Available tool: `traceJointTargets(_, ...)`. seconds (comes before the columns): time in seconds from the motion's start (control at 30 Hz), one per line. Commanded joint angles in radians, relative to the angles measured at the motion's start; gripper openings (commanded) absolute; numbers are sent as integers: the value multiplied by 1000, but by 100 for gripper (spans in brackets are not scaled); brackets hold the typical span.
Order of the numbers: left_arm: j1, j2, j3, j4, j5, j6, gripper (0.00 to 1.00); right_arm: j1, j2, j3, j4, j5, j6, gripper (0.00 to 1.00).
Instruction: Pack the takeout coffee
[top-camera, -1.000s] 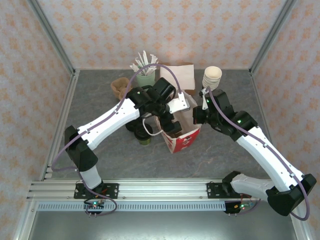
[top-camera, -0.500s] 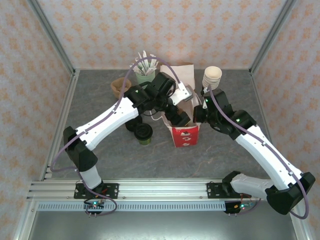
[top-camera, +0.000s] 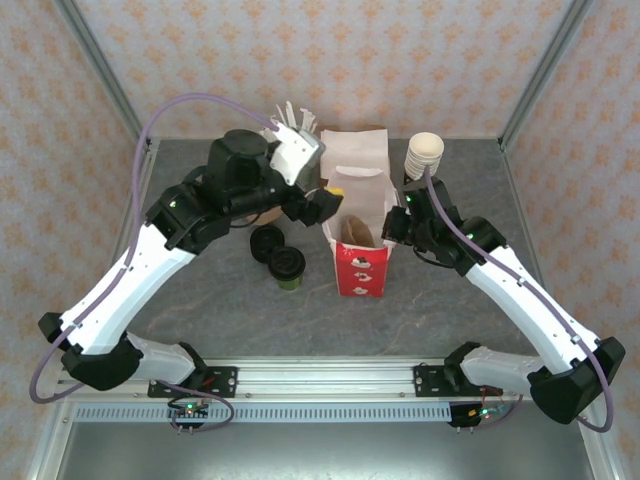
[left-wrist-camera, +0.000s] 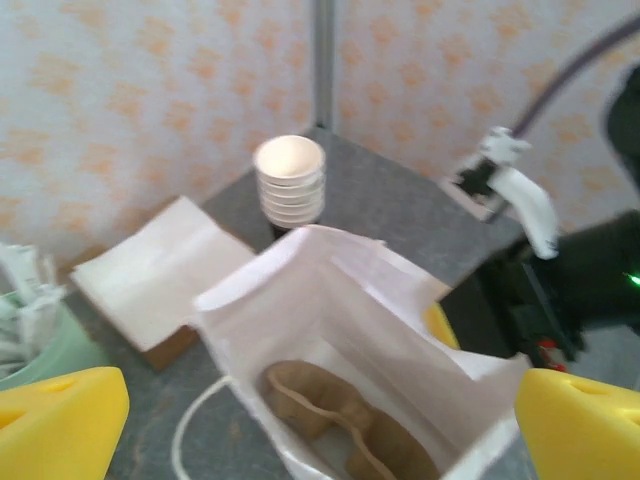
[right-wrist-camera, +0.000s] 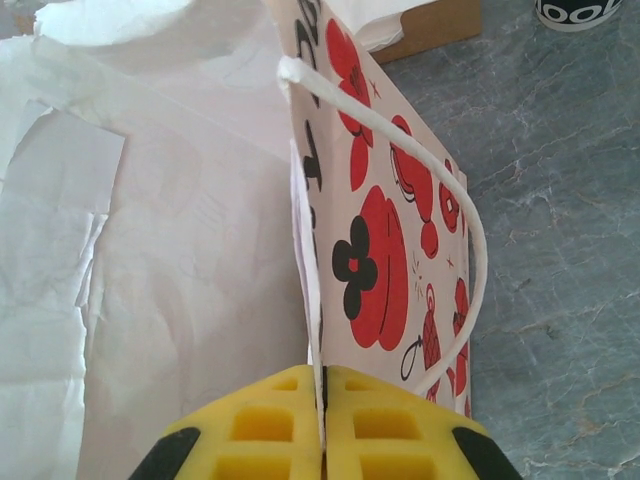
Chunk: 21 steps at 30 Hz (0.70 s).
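1. Takeout coffee (top-camera: 287, 267): an olive-green cup with a black lid. I log it upright on the table (top-camera: 225, 320), outside the bag and near its left side.
2. Stack of loose black lids (top-camera: 266, 240): just behind and to the left of the coffee. I cannot tell whether the two touch.
3. Red-and-white paper bag (top-camera: 362, 265): standing with its mouth open. In the left wrist view I see a brown cardboard piece (left-wrist-camera: 330, 425) lying inside it.
4. Right end effector (right-wrist-camera: 322, 425): the yellow pads are pressed together on the edge of the bag's right wall. The white cord handle (right-wrist-camera: 470, 250) loops just beside them.
5. Left end effector (left-wrist-camera: 320, 430): it hangs above the bag's mouth with its yellow fingers (left-wrist-camera: 60, 420) spread wide apart, and I see nothing between them.
6. Stack of lidless cream cups (top-camera: 424, 155): behind the bag, to its right.
7. White napkins (top-camera: 357, 148): flat on a brown cardboard box or tray behind the bag.
8. Pale green holder (left-wrist-camera: 35, 345): at the left edge of the left wrist view, with white packets in it.
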Motion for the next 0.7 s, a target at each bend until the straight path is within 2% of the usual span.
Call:
traceJointTargets(0.0,46,34,-74,47,-117,-50,100,-15,-22,33,-47,9,26,30)
traceJointTargets(0.1,114,28,-170,156,-153,-82,100,-39,-33,58,-99,39,-7,55)
traceJointTargets(0.2,180,24,-270,285,-172,-145,100,-110,-29,91,-110,-12,-64,67)
traceJointTargets(0.3,186,7,-361,400,-225,-123,100,-168,16,169,-134,10,-120,79)
traceJointTargets(0.37,193,8,-399,436,-263,-142,100,-216,65,229,-123,-25,-150,83)
traceJointTargets(0.47,206,19,-407,402,-306,-198,100,-290,204,385,-156,-119,-145,84)
traceJointTargets(0.6,226,-5,-422,358,-345,-264,100,-308,359,534,-200,-245,-189,83)
traceJointTargets(0.67,248,-17,-423,322,-345,-347,100,-309,395,535,-186,-290,-205,82)
